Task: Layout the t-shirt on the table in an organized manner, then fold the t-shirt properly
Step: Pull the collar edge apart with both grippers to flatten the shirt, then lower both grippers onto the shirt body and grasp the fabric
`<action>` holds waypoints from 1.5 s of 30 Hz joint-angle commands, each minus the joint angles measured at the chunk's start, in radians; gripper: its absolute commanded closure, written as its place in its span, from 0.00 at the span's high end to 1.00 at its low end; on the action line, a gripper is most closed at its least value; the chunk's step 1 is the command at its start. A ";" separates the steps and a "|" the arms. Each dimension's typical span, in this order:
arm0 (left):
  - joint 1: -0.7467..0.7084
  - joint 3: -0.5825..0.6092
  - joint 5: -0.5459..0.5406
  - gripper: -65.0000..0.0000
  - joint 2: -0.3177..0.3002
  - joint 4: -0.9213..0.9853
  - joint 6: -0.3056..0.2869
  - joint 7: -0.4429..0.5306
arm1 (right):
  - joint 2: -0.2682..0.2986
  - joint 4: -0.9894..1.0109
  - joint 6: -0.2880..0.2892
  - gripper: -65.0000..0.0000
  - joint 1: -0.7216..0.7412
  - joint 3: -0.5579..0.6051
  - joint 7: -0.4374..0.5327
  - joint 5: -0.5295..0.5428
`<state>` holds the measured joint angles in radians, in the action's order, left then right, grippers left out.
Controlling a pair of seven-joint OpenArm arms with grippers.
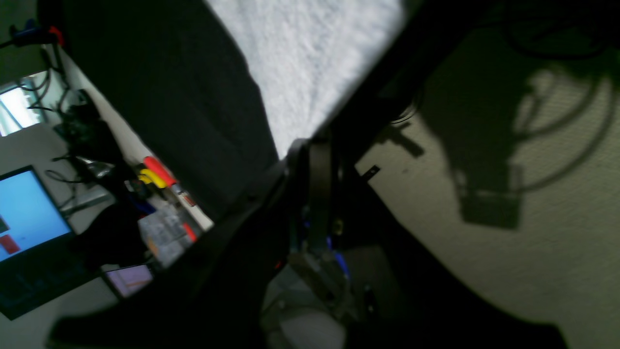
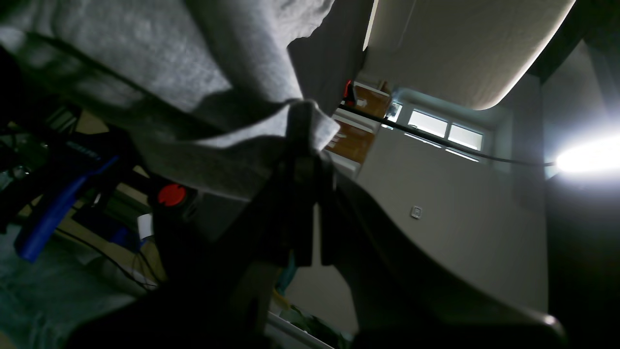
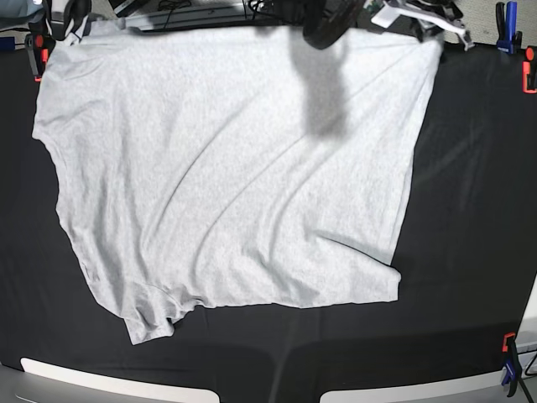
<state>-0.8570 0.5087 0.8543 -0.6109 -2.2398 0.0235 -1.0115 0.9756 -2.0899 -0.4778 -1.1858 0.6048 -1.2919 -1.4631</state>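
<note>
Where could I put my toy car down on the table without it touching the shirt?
The black table is bare in a wide patch along the right, between the t-shirt and the clamps. There is also a strip along the near edge, below the shirt's hem, and a narrower one on the left. The far edge is crowded: the shirt reaches it there.

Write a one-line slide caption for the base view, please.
White t-shirt held spread over the black table, its top corners gripped at the far edge.

T-shirt (image 3: 226, 176) plain pale grey-white, faintly heathered, no print showing. Desk (image 3: 470, 210) cover black. Clamps (image 3: 508, 363) at desk edges red and blue. Laptop screen (image 1: 26, 215) bright blue.
</note>
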 commanded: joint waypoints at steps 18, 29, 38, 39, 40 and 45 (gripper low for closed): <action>-0.116 -0.002 0.028 0.00 -0.005 -0.048 0.019 -0.089 | 0.008 -0.031 0.000 0.00 -0.064 -0.002 -0.017 -0.020; -0.047 -0.003 0.035 0.00 -0.005 -0.049 0.061 0.055 | 0.008 -0.031 0.003 0.00 0.076 -0.005 0.064 0.100; 0.132 -0.005 -0.226 0.00 -0.005 -0.042 0.063 0.219 | 0.000 -0.031 0.100 0.00 0.422 -0.005 0.242 0.523; 0.158 -0.005 -0.264 0.00 -0.004 -0.039 0.063 0.228 | 0.000 -0.031 0.109 0.00 0.457 -0.010 0.246 0.559; 0.183 -0.005 -0.285 0.00 -0.005 -0.037 0.063 0.228 | 0.000 -0.031 0.115 0.00 0.487 -0.016 0.262 0.589; 0.300 -0.005 -0.291 0.00 -0.004 0.021 0.064 0.228 | 0.000 -0.031 0.167 0.00 0.598 -0.086 0.347 0.756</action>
<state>-0.5537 0.5049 0.5533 -0.6098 -2.2040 0.0708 -0.7925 0.9588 -2.1067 -0.3004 -0.5903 0.5270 -0.9463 -0.6750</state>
